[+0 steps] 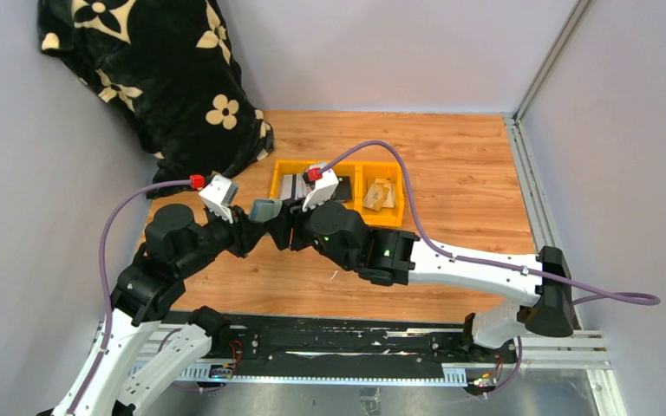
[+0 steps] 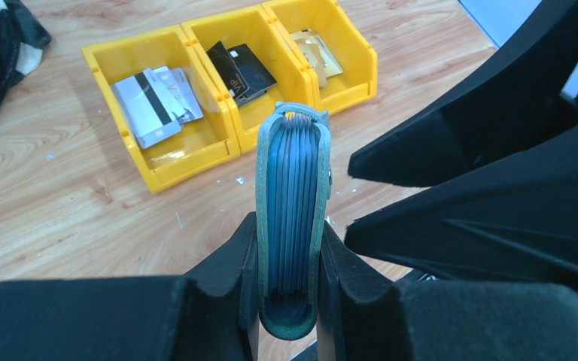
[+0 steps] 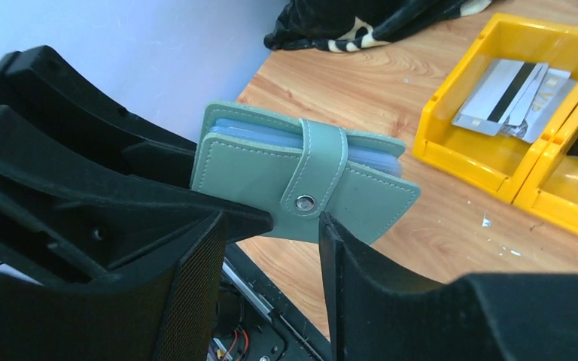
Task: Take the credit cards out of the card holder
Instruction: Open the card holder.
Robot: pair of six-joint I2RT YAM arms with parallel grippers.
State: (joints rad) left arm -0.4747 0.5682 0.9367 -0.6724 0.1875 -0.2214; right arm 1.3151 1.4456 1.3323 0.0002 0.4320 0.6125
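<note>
Left hand (image 2: pixel 289 229) clamps the closed card holder (image 2: pixel 292 173); right hand (image 3: pixel 297 220) gapes open at its tab (image 3: pixel 317 162)

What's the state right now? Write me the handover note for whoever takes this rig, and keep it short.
Left gripper: shut on the card holder, clamping one end and holding it off the table.
Right gripper: open, fingertips either side of the closing tab, not gripping.
Card holder: closed, tab snapped.
Yellow bins: cards lie in all three; whether they came from this holder cannot be told.
Left to do: unsnap the tab, open the holder, pull out the cards.
</note>
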